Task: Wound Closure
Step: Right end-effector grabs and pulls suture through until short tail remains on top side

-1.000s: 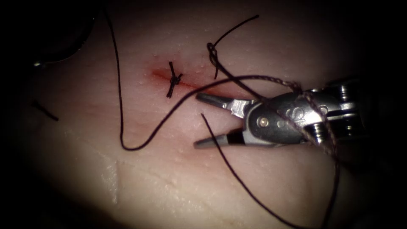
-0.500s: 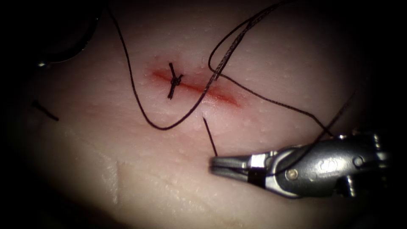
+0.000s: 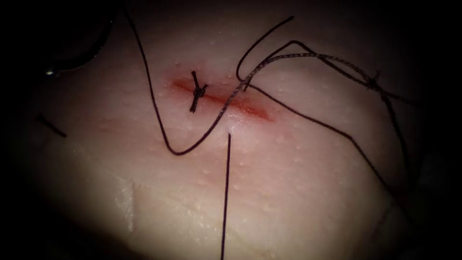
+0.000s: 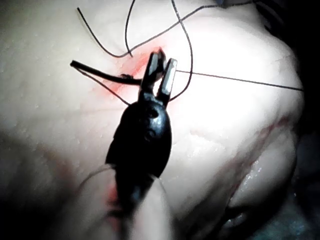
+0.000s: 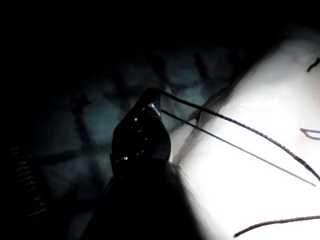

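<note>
— What did the left tool point(image 4: 166, 57) hold?

— The curved needle. In its wrist view, its fingers point(image 4: 169, 80) stood slightly apart just over the cut point(image 3: 240, 106), with thread point(image 3: 225, 192) crossing behind them but not between them.

— And the right tool point(image 5: 150, 102)?

— It sat off the edge of the tissue point(image 3: 298, 192), over dark ground. Its fingers point(image 5: 150, 107) looked closed on the thread; two strands ran from their tip back across the tissue, one of them drawn straight.

— Where did the thread lie in the endoscope view?

— One taut strand came out of the tissue just beside the cut, on its near side, and ran straight down to the picture's lower edge. A slack loop crossed the cut near its middle and bent left of that strand. More loops lay over the far right of the tissue, two strands twisted together there.

— Any stitch in place?

— One knot point(image 3: 196, 90) sat across the cut's left part, its short ends sticking out both ways. Red fluid point(image 3: 250, 110) marked the cut's line. A cut end of thread point(image 3: 50, 126) lay well to the left.
</note>
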### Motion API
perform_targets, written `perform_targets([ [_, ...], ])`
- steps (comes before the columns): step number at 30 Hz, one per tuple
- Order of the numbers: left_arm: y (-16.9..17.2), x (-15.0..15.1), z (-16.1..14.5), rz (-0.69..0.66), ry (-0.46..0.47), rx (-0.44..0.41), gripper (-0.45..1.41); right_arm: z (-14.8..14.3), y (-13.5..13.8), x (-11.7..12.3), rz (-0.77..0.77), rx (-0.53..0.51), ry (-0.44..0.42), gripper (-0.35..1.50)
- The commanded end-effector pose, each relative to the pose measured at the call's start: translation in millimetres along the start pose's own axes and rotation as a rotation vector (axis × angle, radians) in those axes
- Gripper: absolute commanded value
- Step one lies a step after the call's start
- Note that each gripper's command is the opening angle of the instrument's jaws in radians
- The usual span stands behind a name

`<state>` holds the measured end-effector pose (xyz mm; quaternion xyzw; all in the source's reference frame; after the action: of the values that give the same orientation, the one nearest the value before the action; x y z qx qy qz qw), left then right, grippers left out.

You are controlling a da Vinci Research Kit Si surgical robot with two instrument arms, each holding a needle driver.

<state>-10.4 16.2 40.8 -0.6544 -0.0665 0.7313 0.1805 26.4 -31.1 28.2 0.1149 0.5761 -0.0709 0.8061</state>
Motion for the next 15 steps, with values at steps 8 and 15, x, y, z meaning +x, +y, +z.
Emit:
perform_targets([
  [8,0.6,-0.5,0.4,-0.004,0.001,-0.002,-0.45,2.6,-6.8,2.3,-0.050,0.114,0.010,-0.35],
  [15,0.7,-0.4,0.4,-0.005,0.000,-0.002,-0.45,2.0,-6.1,2.8,-0.028,0.127,0.001,0.02],
])
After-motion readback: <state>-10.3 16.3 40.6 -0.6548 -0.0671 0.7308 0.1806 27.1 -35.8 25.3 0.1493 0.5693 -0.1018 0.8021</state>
